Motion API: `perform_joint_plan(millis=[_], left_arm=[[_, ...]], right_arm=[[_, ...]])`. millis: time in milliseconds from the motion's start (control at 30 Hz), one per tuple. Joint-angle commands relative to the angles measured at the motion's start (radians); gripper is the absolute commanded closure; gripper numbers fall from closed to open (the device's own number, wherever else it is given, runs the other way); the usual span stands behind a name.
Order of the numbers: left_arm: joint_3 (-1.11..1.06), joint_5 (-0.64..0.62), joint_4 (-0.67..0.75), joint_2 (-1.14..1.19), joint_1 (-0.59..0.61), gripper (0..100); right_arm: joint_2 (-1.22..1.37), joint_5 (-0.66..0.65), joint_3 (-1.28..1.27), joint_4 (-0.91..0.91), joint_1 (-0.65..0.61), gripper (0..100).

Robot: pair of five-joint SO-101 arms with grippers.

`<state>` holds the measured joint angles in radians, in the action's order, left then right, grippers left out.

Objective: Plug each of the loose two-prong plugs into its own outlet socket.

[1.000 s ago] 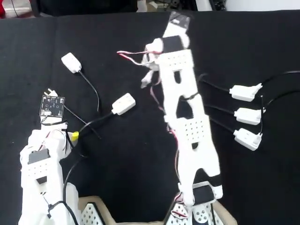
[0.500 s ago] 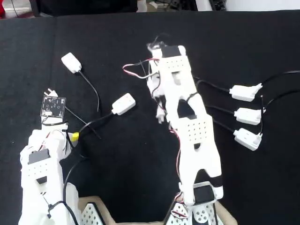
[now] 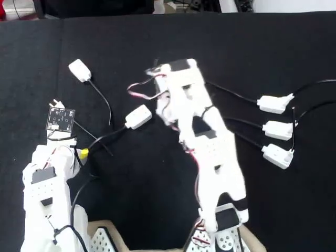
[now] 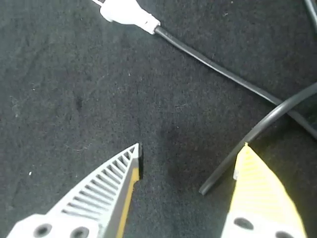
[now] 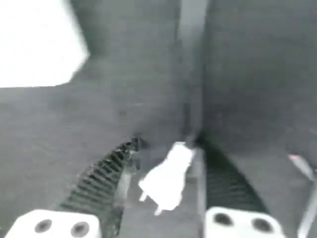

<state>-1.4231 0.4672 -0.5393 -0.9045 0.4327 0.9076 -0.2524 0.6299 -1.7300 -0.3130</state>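
The right gripper (image 5: 167, 145) is open around a small white two-prong plug (image 5: 166, 184), its prongs blurred. The left gripper (image 4: 192, 147) gapes over black cloth (image 4: 74, 99).

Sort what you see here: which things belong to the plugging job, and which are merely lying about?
Job: white plug between right pincer's open fingers; loose plug; near socket block; far socket block; three corded blocks.
Lying about: black cloth; clutter behind table.

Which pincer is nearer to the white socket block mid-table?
Right. The right pincer, open around a plug, is close beside the socket block; the left pincer, open, is farther off toward the front of the table.
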Motion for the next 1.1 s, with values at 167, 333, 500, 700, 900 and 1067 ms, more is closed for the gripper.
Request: perform_joint_plan(millis=[167, 333, 500, 700, 900, 1067], left_arm=[[0.004, 0.006, 0.020, -0.015, -0.013, 70], [0.002, 0.006, 0.020, -0.015, -0.013, 70], [0.002, 0.006, 0.021, -0.015, -0.012, 70], [0.002, 0.006, 0.023, -0.015, -0.012, 70], [0.002, 0.006, 0.023, -0.015, -0.019, 70], [-0.004, 0.009, 0.025, -0.015, -0.045, 70]], right_arm=[[-0.124, -0.005, -0.153, -0.037, -0.012, 69.4], [-0.312, -0.011, -0.252, -0.037, 0.069, 72.3], [-0.481, -0.043, -0.312, -0.037, 0.098, 72.3], [-0.613, -0.081, -0.309, -0.034, 0.098, 72.3], [-0.684, -0.069, -0.418, -0.031, 0.152, 72.3], [-0.759, -0.075, -0.610, 0.080, 0.163, 72.3]])
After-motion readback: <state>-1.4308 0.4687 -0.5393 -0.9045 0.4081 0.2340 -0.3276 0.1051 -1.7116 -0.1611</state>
